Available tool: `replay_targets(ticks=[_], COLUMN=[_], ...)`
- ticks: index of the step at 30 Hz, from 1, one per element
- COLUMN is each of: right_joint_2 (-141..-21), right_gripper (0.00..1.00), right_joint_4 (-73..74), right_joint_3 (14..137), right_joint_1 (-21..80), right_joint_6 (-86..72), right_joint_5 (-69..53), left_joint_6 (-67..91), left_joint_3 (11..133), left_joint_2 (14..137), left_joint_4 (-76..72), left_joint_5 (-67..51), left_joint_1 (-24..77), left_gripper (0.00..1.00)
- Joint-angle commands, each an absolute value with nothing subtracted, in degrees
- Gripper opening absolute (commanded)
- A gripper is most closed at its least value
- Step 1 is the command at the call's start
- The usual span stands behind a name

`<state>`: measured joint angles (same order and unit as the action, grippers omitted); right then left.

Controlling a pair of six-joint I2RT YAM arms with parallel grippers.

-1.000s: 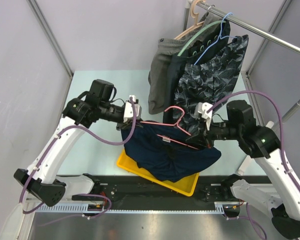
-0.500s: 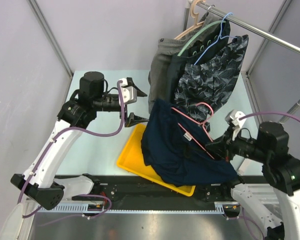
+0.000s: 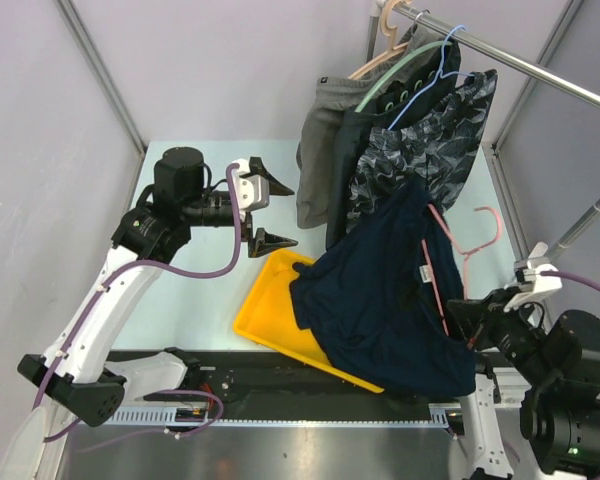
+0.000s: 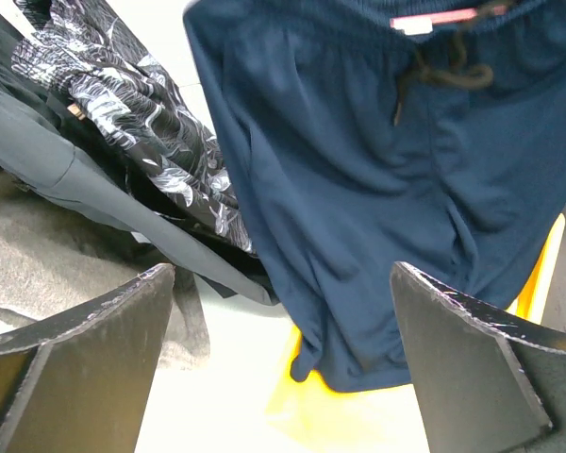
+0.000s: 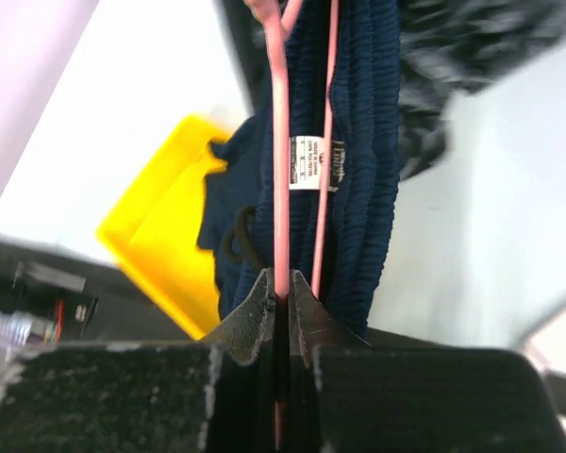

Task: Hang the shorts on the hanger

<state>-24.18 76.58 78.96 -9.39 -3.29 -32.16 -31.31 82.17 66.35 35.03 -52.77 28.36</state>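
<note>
Swung up and away since the earlier frame, the shorts (image 3: 380, 300) and the hanger (image 3: 437, 275) are now carried further to the right of the yellow tray (image 3: 265, 320). The left gripper (image 3: 280, 212), which was clamped at the waistband a second ago, has been drawn back to the far-left side of the tray. Its jaws are spread wide and nothing is held between them. In the left wrist view the two dark fingers (image 4: 75, 359) are seen well apart, with the shorts hanging beyond them, untouched.

The right gripper (image 3: 458, 325) is pinched tight on the thin pink wire of the hanger, to the right of the tray. In the right wrist view the wire is seen rising straight from the closed jaws, with the navy waistband bunched along it and a small white label (image 5: 307, 162) just beside it.

The shorts are hung from the hanger, their legs draped over the tray's right half. Whether the clips are gripping the waistband cannot be made out, perhaps because fabric is folded over them.

Patterned shorts (image 3: 420, 160) and grey shorts (image 3: 320, 130) are hung on a rail (image 3: 520, 65) beyond the tray.
</note>
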Motion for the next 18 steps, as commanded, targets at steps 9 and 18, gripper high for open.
replay_targets(ticks=[9,18], right_joint_2=[-45.4,-58.8], right_gripper=[0.00,0.00], right_joint_4=[75.5,70.1], right_joint_3=[104.0,116.6], right_joint_1=[-15.9,-15.8], right_joint_6=[-17.1,-19.7], right_joint_5=[-12.0,-9.6], left_joint_6=[-30.4,-31.6], left_joint_3=[80.4,79.7], left_joint_2=[65.6,65.2], left_joint_4=[32.8,34.5], left_joint_5=[-54.9,-53.6], left_joint_1=[28.7,28.8], left_gripper=[1.00,1.00])
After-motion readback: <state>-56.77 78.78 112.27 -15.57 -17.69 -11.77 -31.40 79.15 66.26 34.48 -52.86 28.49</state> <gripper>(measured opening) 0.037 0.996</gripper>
